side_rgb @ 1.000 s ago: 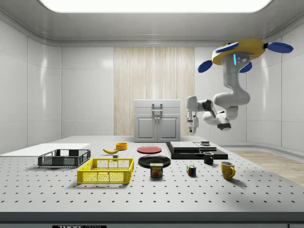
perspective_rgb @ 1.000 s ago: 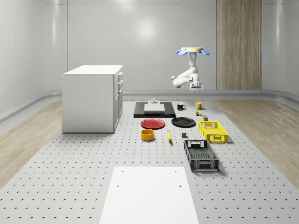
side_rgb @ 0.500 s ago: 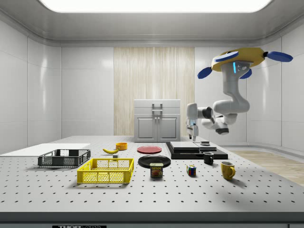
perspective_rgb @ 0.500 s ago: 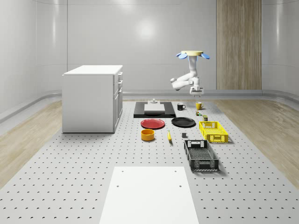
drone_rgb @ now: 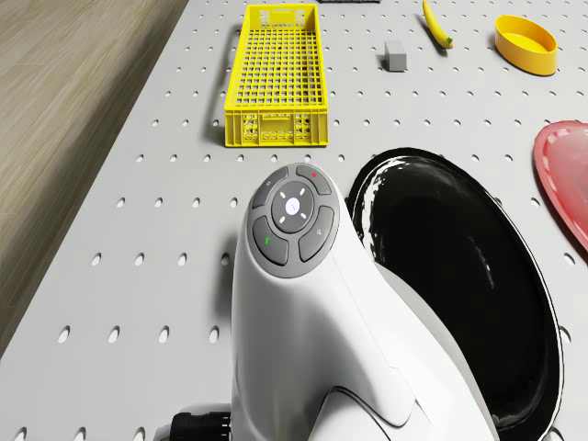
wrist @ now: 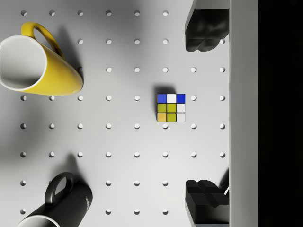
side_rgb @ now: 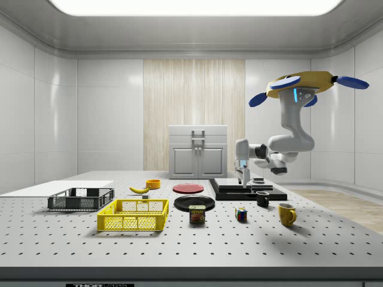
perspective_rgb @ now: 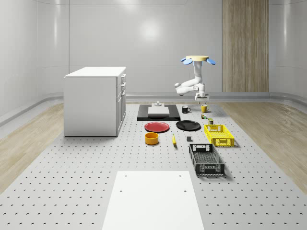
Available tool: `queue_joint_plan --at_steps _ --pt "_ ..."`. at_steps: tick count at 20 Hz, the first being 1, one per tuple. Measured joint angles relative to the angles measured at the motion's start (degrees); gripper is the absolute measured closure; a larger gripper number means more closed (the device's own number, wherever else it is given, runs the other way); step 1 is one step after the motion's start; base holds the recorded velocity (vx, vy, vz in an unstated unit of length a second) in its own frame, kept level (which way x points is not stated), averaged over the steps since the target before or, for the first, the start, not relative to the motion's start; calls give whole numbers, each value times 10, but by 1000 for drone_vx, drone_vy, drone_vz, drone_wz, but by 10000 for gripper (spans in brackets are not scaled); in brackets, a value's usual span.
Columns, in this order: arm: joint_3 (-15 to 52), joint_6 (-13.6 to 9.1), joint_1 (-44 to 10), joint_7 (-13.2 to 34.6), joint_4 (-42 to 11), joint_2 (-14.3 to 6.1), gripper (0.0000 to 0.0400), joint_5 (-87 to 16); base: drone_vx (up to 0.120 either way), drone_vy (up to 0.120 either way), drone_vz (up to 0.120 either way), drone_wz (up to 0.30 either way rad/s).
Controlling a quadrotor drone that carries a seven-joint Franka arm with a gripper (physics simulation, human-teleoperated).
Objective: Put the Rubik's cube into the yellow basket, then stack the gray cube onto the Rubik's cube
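Resting: Rubik's cube [wrist: 171, 108] sits flat on the perforated table [wrist: 123, 142], one face up, its edges squared with the rows of holes; being a cube, it has no long axis.
Cube look: the top face reads blue, white, blue along one row, then olive-yellow squares with white ones at one side and an orange-yellow corner.
Cube place: in the side view the Rubik's cube [side_rgb: 240, 214] stands between the spam tin [side_rgb: 197, 214] and the yellow mug [side_rgb: 286, 214], just in front of the black mug [side_rgb: 262, 199].
Basket: the yellow basket [perspective_rgb: 218, 134] lies well apart from the cube, beyond the spam tin; its long axis runs away from the drone in the drone view [drone_rgb: 274, 76].
Gray cube: a small gray cube [drone_rgb: 395, 54] sits near the basket's far end, beside the banana [drone_rgb: 437, 23].
Drone: it hovers [side_rgb: 299, 85] above the mugs' end of the table, near the black slab [side_rgb: 248, 189].
Gripper: it hangs [side_rgb: 243, 179] above the cube, pointing down; the fingers [wrist: 206, 29] are spread wide, released, holding nothing, with the cube below between them.
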Motion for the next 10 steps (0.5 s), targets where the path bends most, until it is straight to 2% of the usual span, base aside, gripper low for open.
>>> queue_joint_plan --at_steps 10 --pt "9 25 -9 9 2 -28 0 14 0 0 -120 0"
